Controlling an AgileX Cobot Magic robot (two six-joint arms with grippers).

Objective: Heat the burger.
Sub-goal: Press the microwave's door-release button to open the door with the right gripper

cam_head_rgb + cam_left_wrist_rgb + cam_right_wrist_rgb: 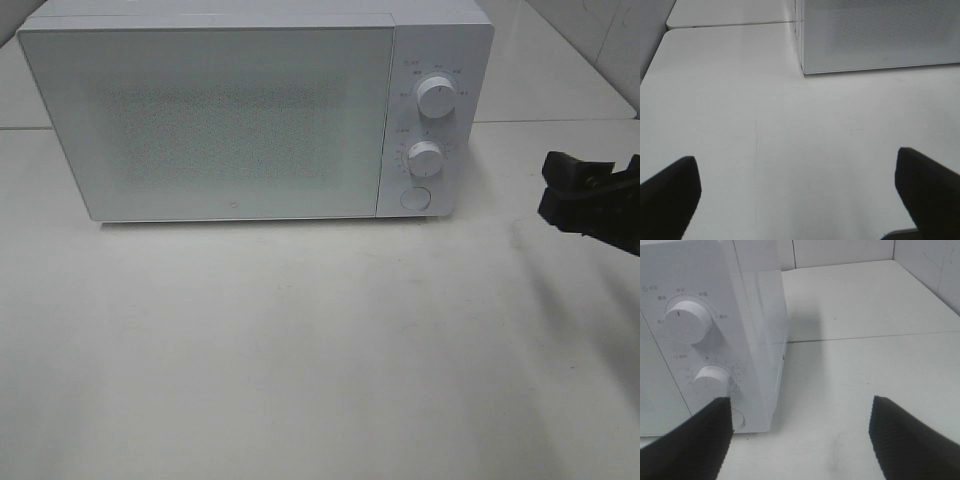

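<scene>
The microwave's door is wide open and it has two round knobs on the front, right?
Not quite. The door of the microwave is shut, flush with the front, as the exterior high view shows. The two round knobs are there: the upper knob and the lower knob.

Soft, even light; faint shadows, slightly grainy.

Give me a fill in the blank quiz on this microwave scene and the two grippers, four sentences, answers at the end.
1. The microwave has its door ____.
2. Its panel carries ____ round knobs above a button.
3. The left gripper is ____ and holds nothing.
4. In the high view the right gripper hangs to the ____ of the microwave.
Answers: closed; two; open; right.
</scene>
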